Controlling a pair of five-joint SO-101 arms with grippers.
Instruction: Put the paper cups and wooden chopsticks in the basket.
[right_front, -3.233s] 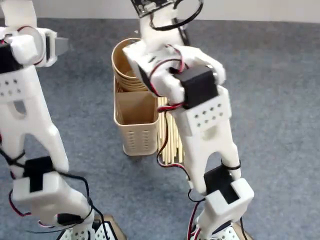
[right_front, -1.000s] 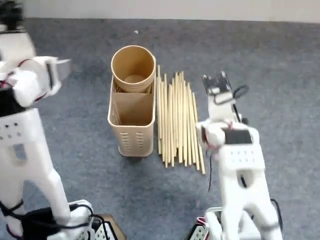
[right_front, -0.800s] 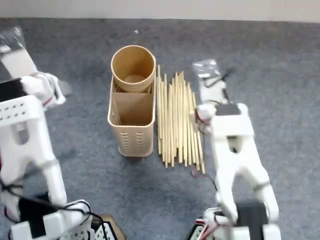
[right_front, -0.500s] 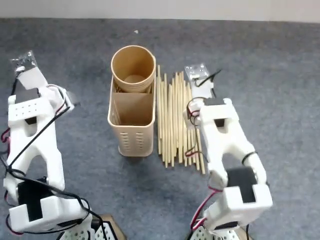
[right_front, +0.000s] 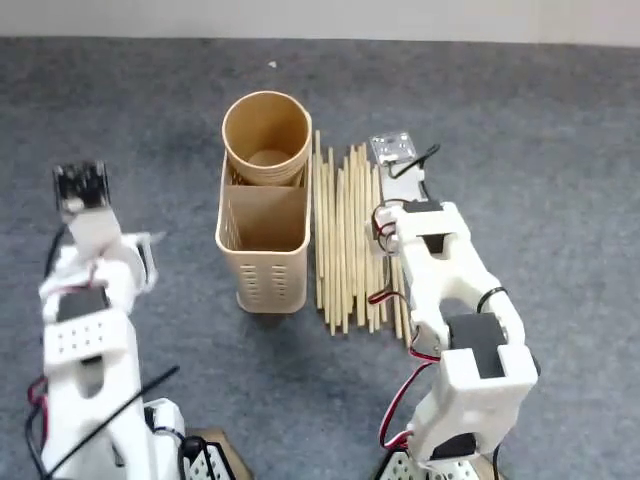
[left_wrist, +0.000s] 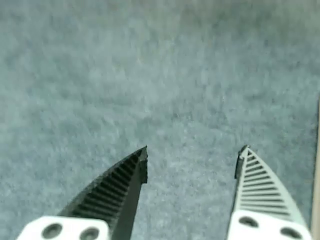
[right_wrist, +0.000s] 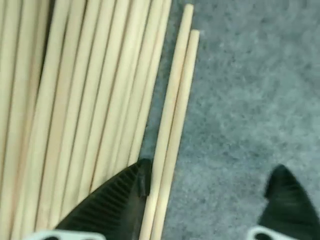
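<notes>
1. Paper cups (right_front: 267, 135): nested in a stack, upright, in the far compartment of the basket (right_front: 265, 270). The high view looks straight down the top cup's mouth.
2. The basket is a pale, perforated oblong with two compartments. It stands on the grey-covered desk (right_front: 520, 120) between the two arms.
3. Wooden chopsticks (right_front: 350, 240): a loose row lying flat on the desk, outside the basket and just beside its long wall on the right arm's side. They run roughly parallel to that wall.
4. In the high view the right arm (right_front: 440, 260) is folded low over the outer edge of the chopstick row, and its own body covers the fingertips.
5. The right wrist view supplies that detail. The right gripper (right_wrist: 212, 167) is spread wide and holds nothing. One fingertip sits at the outermost pair of sticks, where contact or a small gap cannot be told. The other is over bare grey cover. That outer pair lies slightly apart from the packed sticks.
6. In the high view the left arm (right_front: 90, 300) is well apart from the basket, on the opposite side.
7. In the left wrist view the left gripper (left_wrist: 194, 148) is released, fingers parted over plain grey cover with nothing between them.
</notes>
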